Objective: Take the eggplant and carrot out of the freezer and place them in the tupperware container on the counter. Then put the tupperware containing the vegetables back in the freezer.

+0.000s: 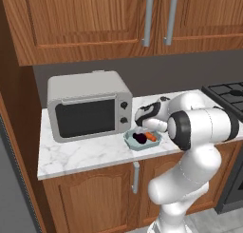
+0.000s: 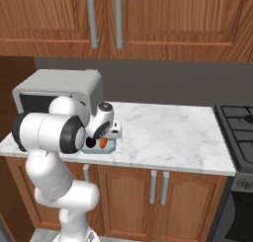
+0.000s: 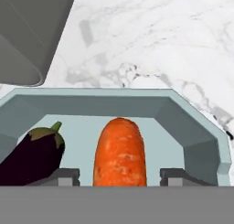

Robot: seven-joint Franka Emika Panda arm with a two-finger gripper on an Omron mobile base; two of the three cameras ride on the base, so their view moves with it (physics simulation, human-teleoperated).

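Starting at the left, the silver microwave (image 1: 89,105) sits on the tabletop (image 1: 85,153) under the brown wall cabinets (image 1: 118,18); in the hand view its grey corner shows at the far left. Just to its right, near the front edge of the marble, is the tupperware container (image 1: 135,144), a pale teal tub with angled corners. In the hand view the eggplant (image 3: 32,159) lies inside it on the left, dark purple with a green stem cap pointing toward the far wall. Beside it, toward the middle of the tub, the carrot (image 3: 119,152) lies lengthwise, its rounded tip aimed at the far wall; a narrow strip of tub floor shows between the two vegetables. From the left base view the same pair show as a dark lump and an orange stick in the tub.

My tool (image 3: 119,176) hangs right over the container, fingers (image 3: 176,176) apart, one on each side of the carrot, with a gap at both sides, gripping nothing. Farther right the tabletop runs bare to the black stove (image 2: 239,125) at the far right.
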